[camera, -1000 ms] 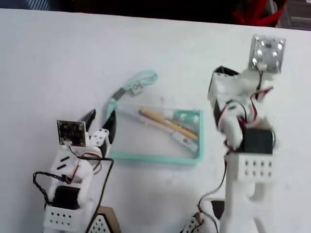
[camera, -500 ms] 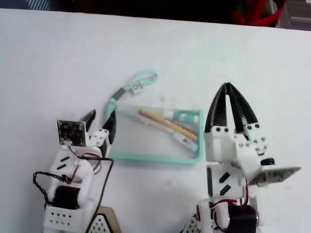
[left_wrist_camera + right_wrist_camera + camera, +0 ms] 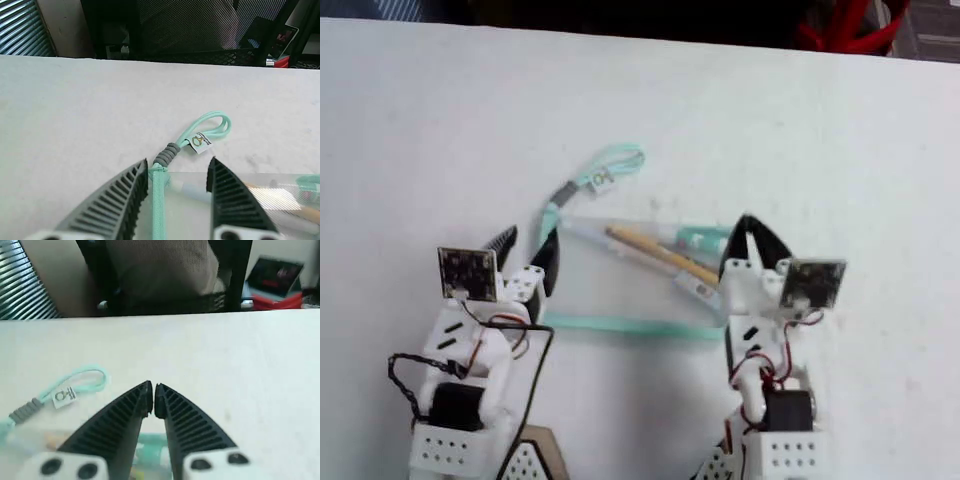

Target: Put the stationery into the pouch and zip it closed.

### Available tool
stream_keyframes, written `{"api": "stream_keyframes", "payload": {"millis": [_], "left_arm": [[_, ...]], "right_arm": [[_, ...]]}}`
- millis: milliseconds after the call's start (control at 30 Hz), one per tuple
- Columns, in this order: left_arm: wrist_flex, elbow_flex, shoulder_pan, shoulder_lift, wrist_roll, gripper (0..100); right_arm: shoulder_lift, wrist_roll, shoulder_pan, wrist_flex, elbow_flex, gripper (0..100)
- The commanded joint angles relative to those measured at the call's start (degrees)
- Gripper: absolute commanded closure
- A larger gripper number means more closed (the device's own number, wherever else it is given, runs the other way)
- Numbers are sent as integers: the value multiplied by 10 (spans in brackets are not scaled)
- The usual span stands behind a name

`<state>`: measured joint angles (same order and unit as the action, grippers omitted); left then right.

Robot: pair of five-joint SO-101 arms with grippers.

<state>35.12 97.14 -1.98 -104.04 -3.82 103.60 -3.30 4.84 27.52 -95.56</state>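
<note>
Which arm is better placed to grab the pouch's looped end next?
Probably left: the left gripper is open astride the pouch corner beside the loop. The right gripper is shut over the far end.

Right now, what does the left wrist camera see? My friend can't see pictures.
The left gripper is open, its black fingers on either side of the corner of a clear pouch edged in mint green. The pouch's mint loop strap, with a small tag, lies ahead on the white table.
</note>
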Motion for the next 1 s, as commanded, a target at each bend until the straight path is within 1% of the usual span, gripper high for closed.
{"api": "stream_keyframes", "payload": {"millis": [0,100,200,267,433,600,700,767,867,967], "left_arm": [[2,-1,-6,-5,7,800],[2,-1,-6,-5,7,800],[2,-1,-6,-5,7,800],[4,-1,-6,-5,7,800],[65,-1,-10,-5,8,800],[87,-1,-7,-5,8,800],[127,-1,-7,-5,14,800],[164,-1,-7,-5,44,800],[242,-1,-10,-5,77,800],[315,-1,-10,-5,71,798]], "right_arm": [[-14,-1,15,78,-14,981],[-17,4,51,161,-14,981],[-16,4,73,257,-14,981],[-14,4,79,301,-14,981],[-14,4,80,325,-14,981],[-14,4,80,335,-14,981],[-14,4,80,349,-14,981],[-14,4,80,366,-14,981],[-14,5,80,385,-14,981],[-14,5,80,386,-14,981]]}}
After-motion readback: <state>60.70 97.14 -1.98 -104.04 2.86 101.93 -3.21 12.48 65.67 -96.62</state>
